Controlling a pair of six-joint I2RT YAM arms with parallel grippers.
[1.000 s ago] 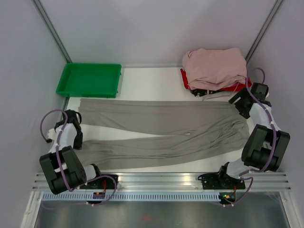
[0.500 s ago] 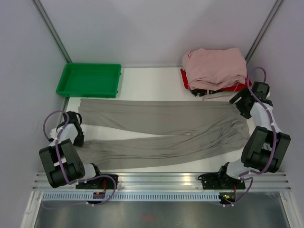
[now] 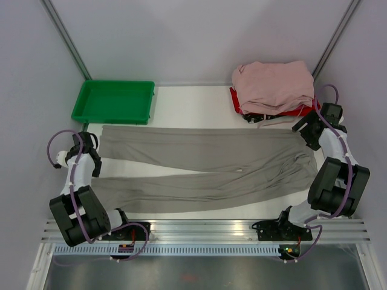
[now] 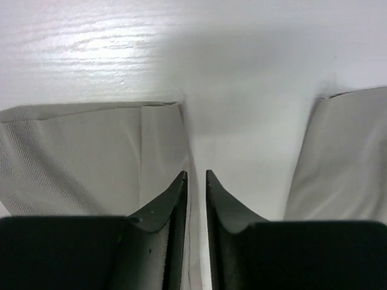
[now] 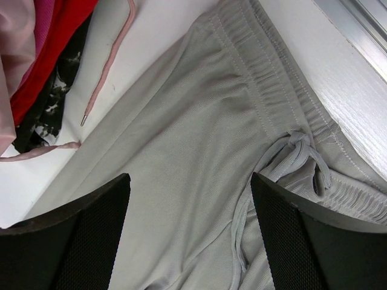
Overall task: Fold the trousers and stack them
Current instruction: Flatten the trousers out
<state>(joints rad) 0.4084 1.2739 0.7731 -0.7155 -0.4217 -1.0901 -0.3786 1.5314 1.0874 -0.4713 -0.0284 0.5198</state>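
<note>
From above, the trousers (image 3: 205, 163) lie flat between both arms, with the leg ends by the left gripper (image 3: 94, 166) and the waist by the right gripper (image 3: 304, 129).

Left wrist: the fingers (image 4: 169, 202) are pinched almost together and grip nothing. One leg hem (image 4: 91, 157) lies under the left finger, the other off to the right.

Right wrist: the jaws are spread wide, with the waistband (image 5: 272, 78) and drawstring (image 5: 290, 157) directly beneath them.

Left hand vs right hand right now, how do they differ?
The left hand is nearly closed; the right hand is wide open. The left hand sits over bare table between the two leg ends; the right hand hangs over the waistband of the trousers. Both hold nothing.
</note>
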